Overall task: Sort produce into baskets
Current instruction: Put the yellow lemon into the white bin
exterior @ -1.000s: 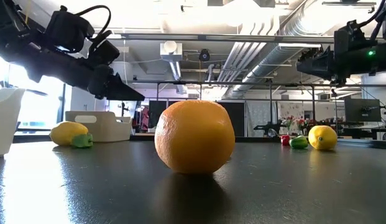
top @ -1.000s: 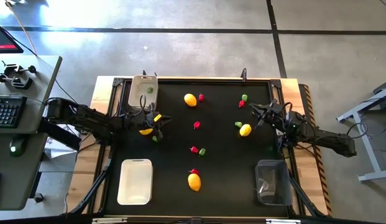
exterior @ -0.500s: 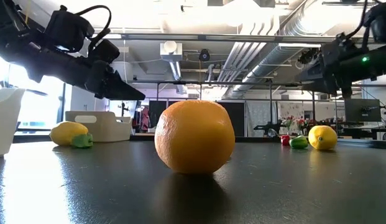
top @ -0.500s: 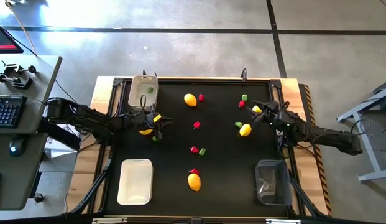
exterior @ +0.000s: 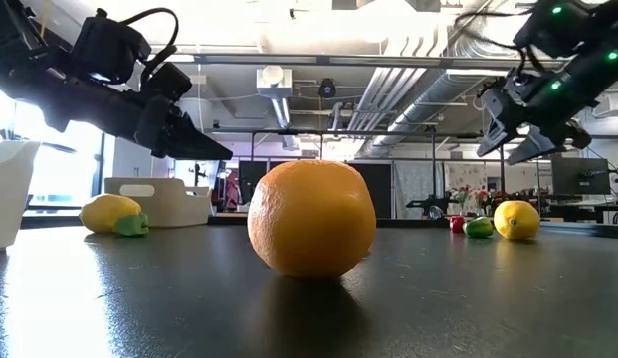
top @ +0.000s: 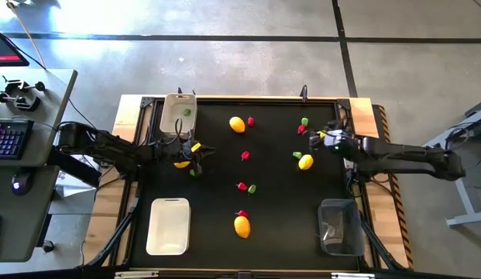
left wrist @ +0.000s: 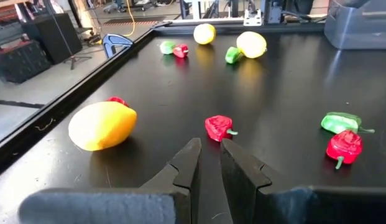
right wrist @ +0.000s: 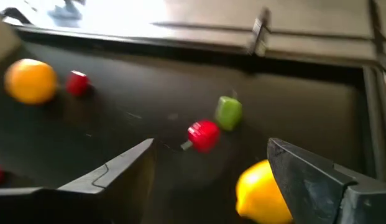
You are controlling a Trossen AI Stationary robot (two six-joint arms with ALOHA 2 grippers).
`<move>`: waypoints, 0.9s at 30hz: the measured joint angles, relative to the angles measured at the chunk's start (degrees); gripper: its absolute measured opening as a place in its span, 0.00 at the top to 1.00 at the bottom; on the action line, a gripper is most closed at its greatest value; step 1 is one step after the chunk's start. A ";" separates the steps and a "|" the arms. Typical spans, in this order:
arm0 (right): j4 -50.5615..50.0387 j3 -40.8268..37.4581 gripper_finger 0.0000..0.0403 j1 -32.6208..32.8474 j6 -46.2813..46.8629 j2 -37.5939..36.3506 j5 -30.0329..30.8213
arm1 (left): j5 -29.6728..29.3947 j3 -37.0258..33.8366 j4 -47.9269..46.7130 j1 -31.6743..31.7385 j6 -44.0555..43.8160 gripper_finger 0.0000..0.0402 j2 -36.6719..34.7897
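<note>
— Where's the right tool (top: 321, 138) just now?
— Up off the tabletop (top: 279, 209), on its own side, with the fingers spread wide. A small yellow piece (right wrist: 261, 193) shows between them, close by one finger. I can't tell whether it is touched.

— Anything else around it?
— Just ahead lie a green pepper (right wrist: 229, 112) and a red piece (right wrist: 202, 134), side by side. A right-hand lemon (top: 305, 162) sits near the tool too, with a green bit (top: 297, 155) against it.

— And the left tool (top: 197, 153)?
— It hovers above the surface near the beige tub (top: 169, 124). Its fingers are pressed almost together, with nothing between them. By that arm lies a left-hand lemon (exterior: 109, 214) with a green chunk (exterior: 131, 225) touching it.

— The baskets?
— The beige tub stands at one corner on the left arm's side and holds one green item (top: 186, 111). The white tray (top: 169, 232) is at the other corner on that side. The transparent bin (top: 339, 229) is across from the tray, under the right arm's side.

— The loose produce in the middle?
— A far lemon (top: 237, 124) has a small red bit (top: 250, 121) just beside it. A red pepper (left wrist: 219, 127) sits alone, ahead of the left tool. Farther along, a second red pepper (left wrist: 345, 144) and a green one (left wrist: 339, 121) touch. Nearest the tray's end is an orange-yellow fruit (exterior: 310, 219).
</note>
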 joint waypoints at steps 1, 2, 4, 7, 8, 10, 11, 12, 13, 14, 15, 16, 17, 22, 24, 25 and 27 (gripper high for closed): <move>-2.03 1.06 0.25 0.00 2.38 1.81 0.11 | 0.00 0.00 -0.01 0.00 0.01 0.88 0.00; -3.77 1.93 0.25 0.00 4.55 3.61 0.18 | 0.00 0.00 -0.01 0.00 0.01 0.88 0.00; -6.83 3.26 0.25 0.00 7.39 7.26 0.69 | 0.00 0.00 -0.01 0.00 -0.10 0.88 0.00; -8.95 4.35 0.25 -0.02 7.95 12.33 1.05 | 0.00 0.00 0.01 0.00 -1.39 0.88 0.00; -8.92 4.59 0.25 -0.02 7.95 13.87 1.07 | 0.00 0.00 0.01 0.00 -1.47 0.88 0.00; -9.02 5.12 0.25 -0.02 8.50 16.70 0.97 | 0.00 0.00 0.01 0.00 -1.43 0.88 0.00; -8.98 5.39 0.25 -0.02 9.02 17.95 0.82 | 0.00 0.00 0.01 0.00 -1.43 0.88 0.00; -9.04 5.66 0.25 -0.02 9.28 19.01 0.72 | 0.00 0.00 0.01 0.00 -1.43 0.88 0.00; -9.22 6.06 0.25 -0.02 9.77 19.97 0.68 | 0.00 0.00 0.01 0.00 -1.43 0.88 0.00; -9.20 6.41 0.25 -0.04 10.31 20.85 0.68 | 0.00 0.00 0.01 0.00 -1.43 0.88 0.00; -9.33 6.68 0.25 -0.24 10.44 21.63 0.63 | 0.00 0.00 0.01 0.00 -1.43 0.88 0.00; -9.67 6.96 0.25 -0.55 10.44 22.28 0.51 | 0.00 0.00 0.01 0.00 -1.43 0.88 0.00; -9.88 7.24 0.25 -1.00 10.45 22.86 0.36 | 0.00 0.00 0.01 0.00 -1.45 0.88 0.00; -10.72 8.00 0.25 -4.49 8.82 24.80 -1.97 | 0.00 0.00 0.01 0.00 -2.41 0.88 0.00; -10.36 8.09 0.25 -6.31 7.82 24.98 -2.99 | 0.00 0.00 0.01 0.02 -2.42 0.88 0.00; -10.14 8.09 0.25 -7.26 7.57 24.98 -3.97 | 0.00 0.00 0.01 0.03 -2.43 0.88 0.00; -10.12 8.09 0.25 -9.20 7.89 24.98 -6.79 | 0.00 0.00 0.01 0.02 -2.62 0.88 0.00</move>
